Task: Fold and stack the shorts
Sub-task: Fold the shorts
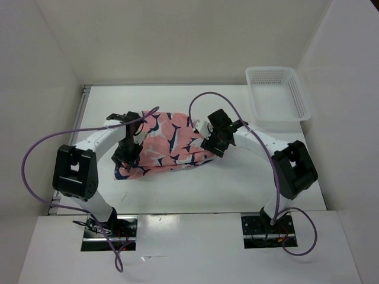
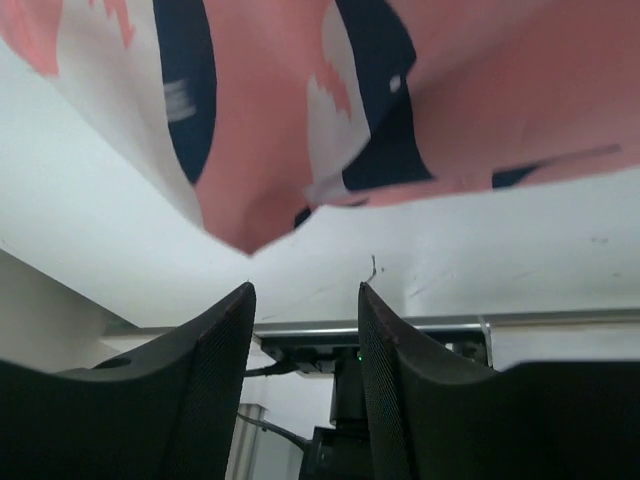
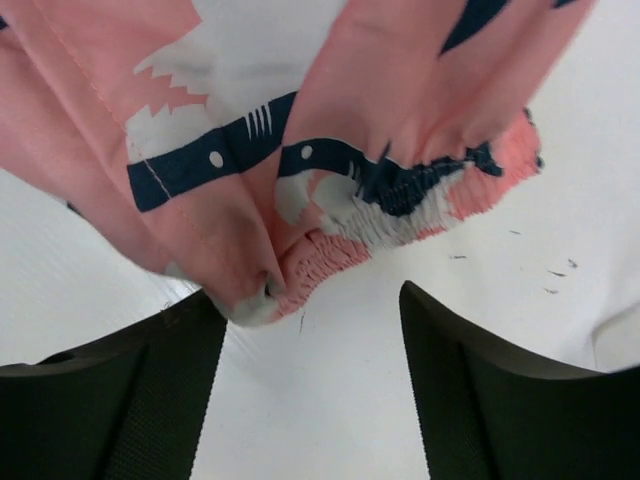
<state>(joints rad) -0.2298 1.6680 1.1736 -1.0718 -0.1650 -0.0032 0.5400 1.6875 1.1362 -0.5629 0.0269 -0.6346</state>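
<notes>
Between the left gripper's fingers nothing is held. They stand apart, and a pointed corner of the shorts hangs just beyond the tips toward 12 o'clock, apparently clear of them. The right gripper is spread wider still and also holds nothing. The gathered waistband sits at its 12 o'clock, and a bunched fold rests near the fingertip at 10 o'clock; whether cloth and finger touch there I cannot tell.

Seen from above, the shorts lie rumpled and only loosely doubled over at mid-table. The left gripper is over their 8 o'clock corner and the right over their 3 o'clock edge. The white basket stands well apart, toward 1 o'clock.

The likeliest trouble is a snag. If that bunched fold is caught on the right finger, any lift or sideways pull would probably drag the layers apart and undo the fold. A fresh pinch at either edge may catch only the top layer, so the underside trails and the fold goes crooked. The soft cloth holds no crease, so the raised corner by the left gripper could flop back. A purple cable loops close over the shorts' 11 o'clock side and might brush them if that arm swings.
</notes>
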